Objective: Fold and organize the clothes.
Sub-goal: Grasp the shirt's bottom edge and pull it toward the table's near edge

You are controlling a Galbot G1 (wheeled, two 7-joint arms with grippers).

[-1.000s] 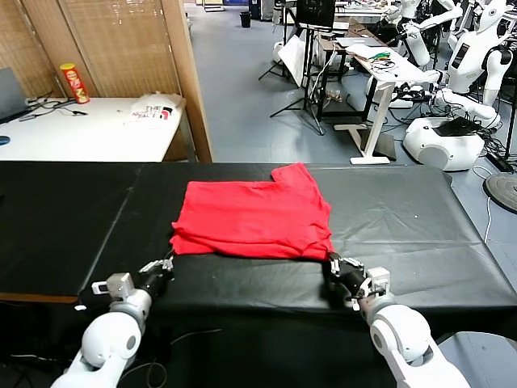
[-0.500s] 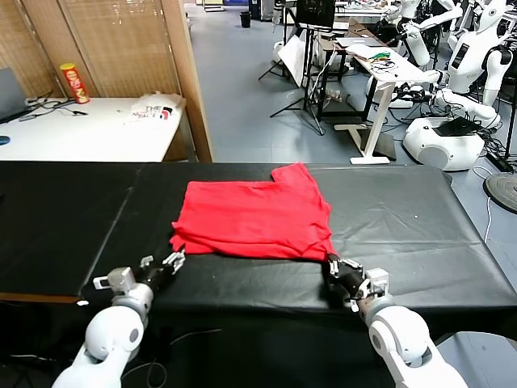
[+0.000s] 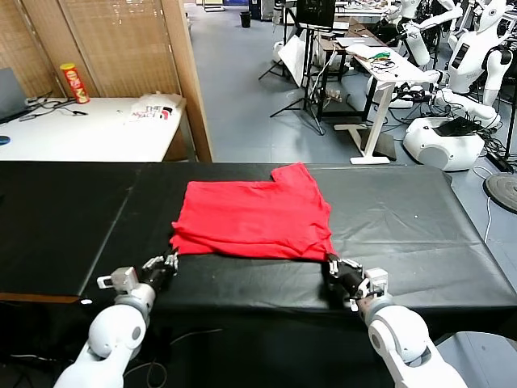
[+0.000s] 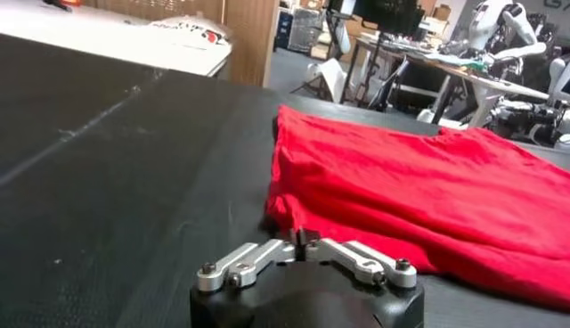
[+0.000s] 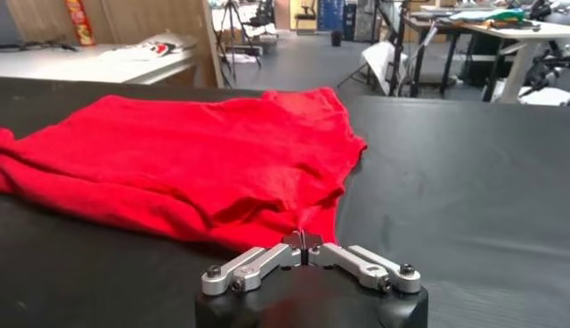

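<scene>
The clothes (image 3: 254,214) are one bright red T-shirt, lying folded on the black table (image 3: 404,218), with one sleeve pointing to the far side. My left gripper (image 3: 170,259) is at the shirt's near left corner, nearly shut, with its tips just at the edge of the red cloth. The red cloth (image 4: 401,178) spreads out beyond it. My right gripper (image 3: 331,263) is at the near right corner, shut on the hem, and the cloth (image 5: 196,151) rises into its tips (image 5: 303,239). No print shows.
The table's front edge (image 3: 242,295) runs just on the near side of both grippers. A white table (image 3: 89,129) with a red can (image 3: 74,82) stands at the back left, next to a wooden partition (image 3: 190,81). Desks, stands and other robots (image 3: 452,121) fill the floor beyond.
My left gripper opened at the shirt's near left corner and is closing again there. The right gripper and the shirt have stayed in place.
</scene>
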